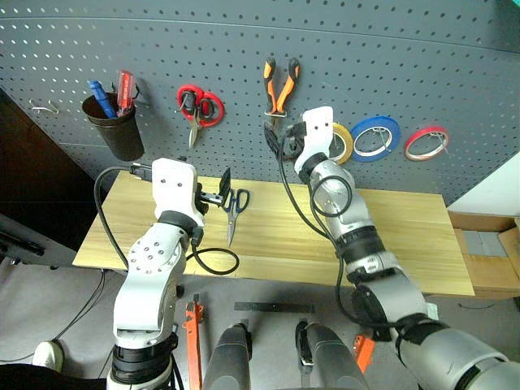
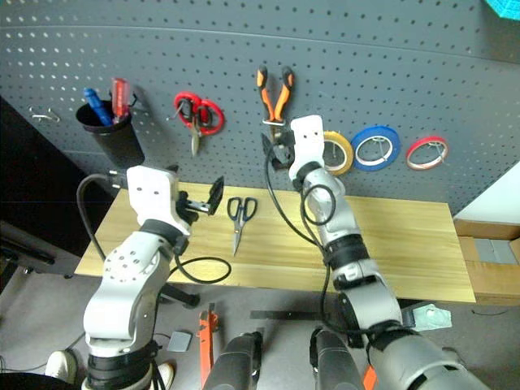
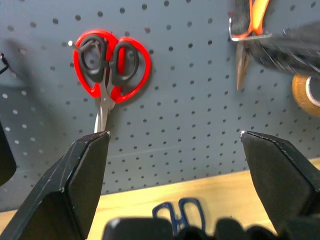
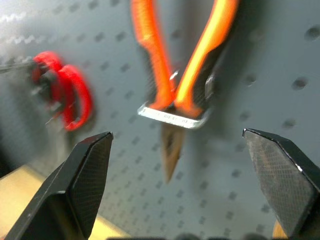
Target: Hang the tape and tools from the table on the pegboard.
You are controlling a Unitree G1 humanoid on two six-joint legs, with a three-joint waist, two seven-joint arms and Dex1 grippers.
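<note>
Pliers (image 2: 274,93) hang on the pegboard (image 2: 406,65), with the yellow tape (image 2: 339,153) hooked just right of them. I still see the blue-handled scissors (image 2: 240,215) lying on the table (image 2: 390,244); the red screwdriver is in the black cup. My right gripper (image 4: 177,150) hovers wide open and empty just below the pliers; my left gripper (image 3: 172,150), also wide open and empty, hangs above the scissors.
</note>
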